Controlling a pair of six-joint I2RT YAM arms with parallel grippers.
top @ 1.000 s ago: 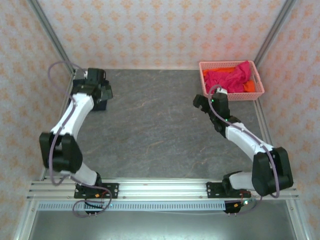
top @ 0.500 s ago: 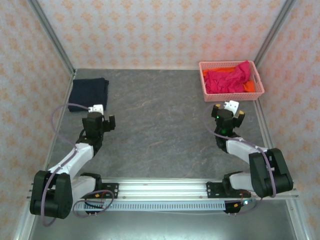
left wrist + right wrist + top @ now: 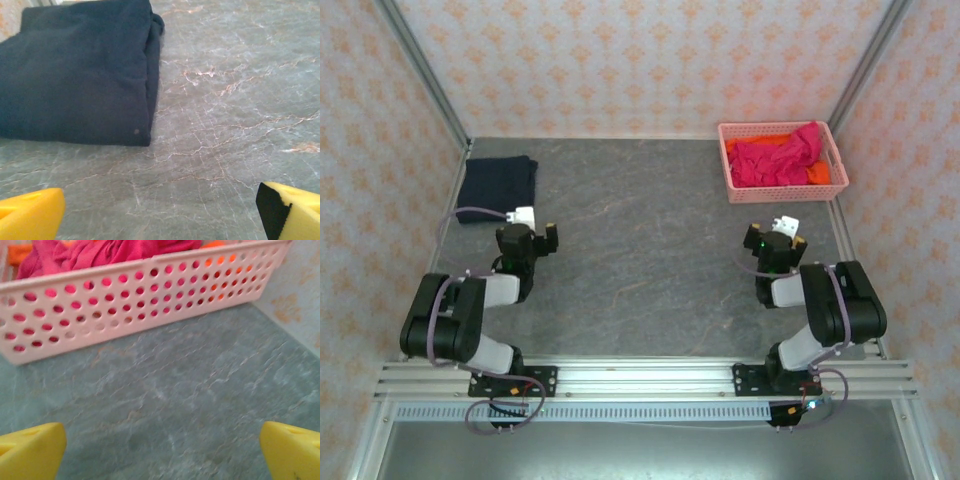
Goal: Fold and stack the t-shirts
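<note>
The dark navy t-shirt [image 3: 498, 187] lies folded flat at the table's far left; its near edge fills the upper left of the left wrist view [image 3: 75, 75]. The magenta-red t-shirt [image 3: 775, 158] and the orange t-shirt [image 3: 820, 175] lie crumpled in the pink basket [image 3: 783, 127] at the far right. My left gripper [image 3: 532, 230] hovers low just in front of the navy shirt, open and empty [image 3: 160, 220]. My right gripper [image 3: 782, 233] sits in front of the basket, open and empty [image 3: 162, 450]. The basket wall [image 3: 140, 295] shows magenta [image 3: 100, 250] and orange [image 3: 20, 252] cloth above it.
Both arms are folded back low toward the near rail [image 3: 640, 375]. Metal frame posts and patterned walls close in the table on the left, right and back. Grey marbled tabletop [image 3: 640, 250] spreads between the two grippers.
Both arms have drawn back toward the near edge and lowered. The left gripper has left the navy shirt at the far left corner, and the shirt now lies uncovered.
</note>
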